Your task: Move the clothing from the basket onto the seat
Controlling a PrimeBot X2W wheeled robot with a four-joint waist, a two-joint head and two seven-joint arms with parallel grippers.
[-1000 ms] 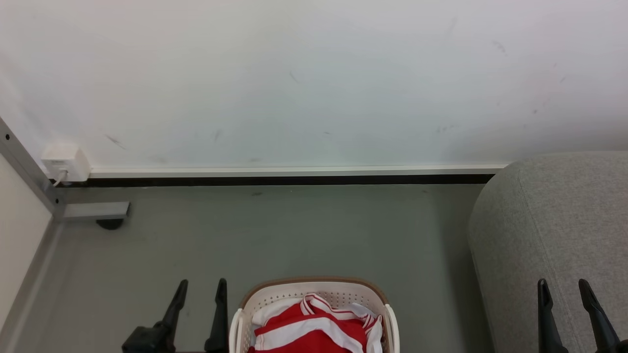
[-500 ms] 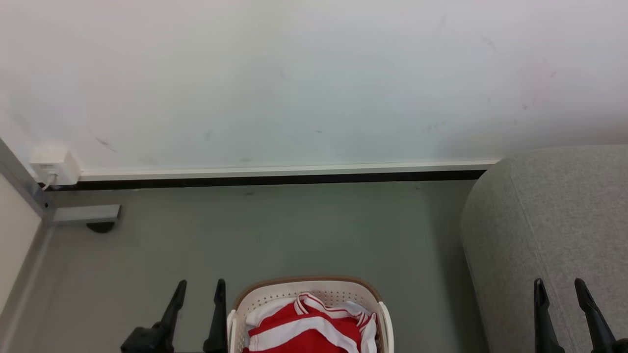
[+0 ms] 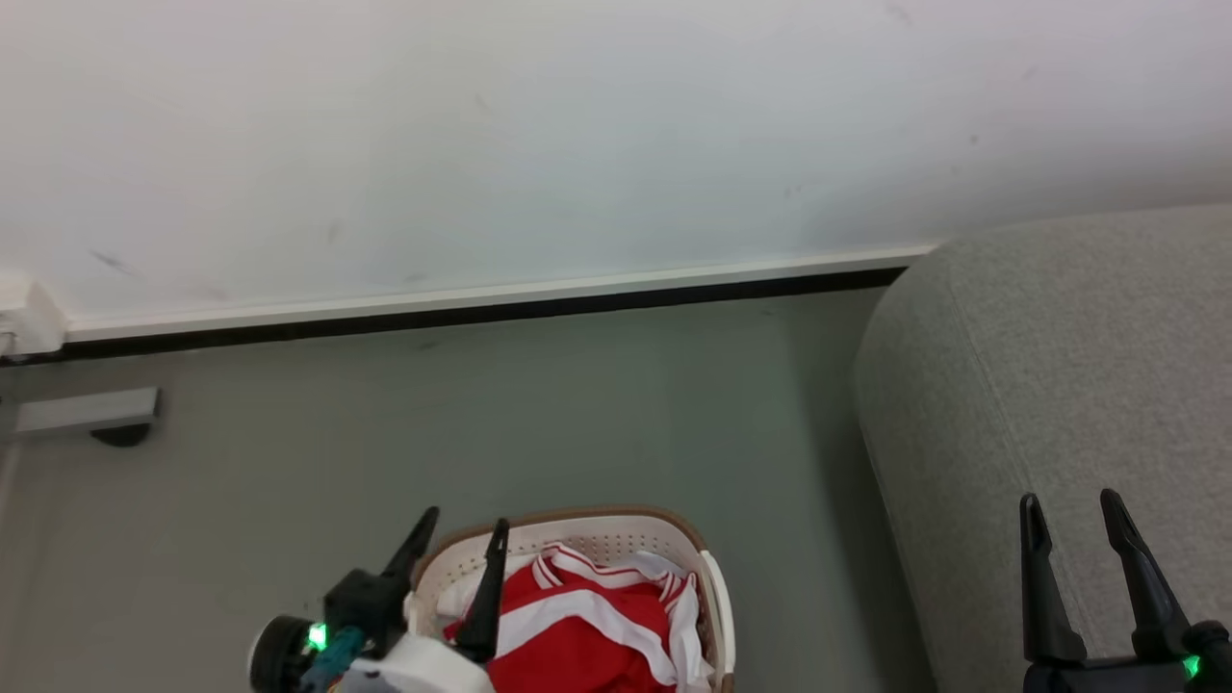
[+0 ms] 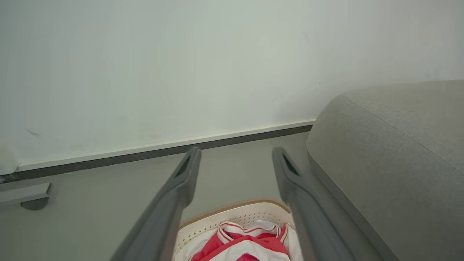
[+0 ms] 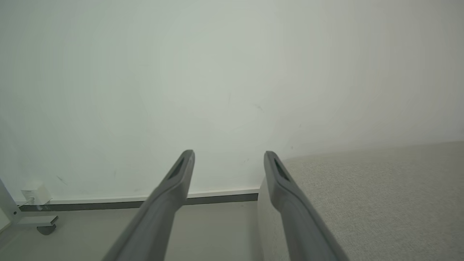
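Head view:
- The bottom edge cuts off the near half of the basket (image 3: 597,525) and the lower part of the clothing (image 3: 597,645).
- The left tool (image 3: 462,531) covers the basket's left rim, and one of its fingers overlaps the clothing.
- The right tool (image 3: 1068,500) is cut off at its base.
- The seat (image 3: 1059,385) runs past the right and bottom edges.
- A white wall box (image 3: 27,320) is cut by the left edge.
- Number of garments: cannot be determined.

No writing, label, brand or number can be read. The clothing (image 3: 587,630) in the basket (image 3: 616,527) bears plain white stripes, and the white box (image 3: 29,318) far left of the basket is too small to tell.
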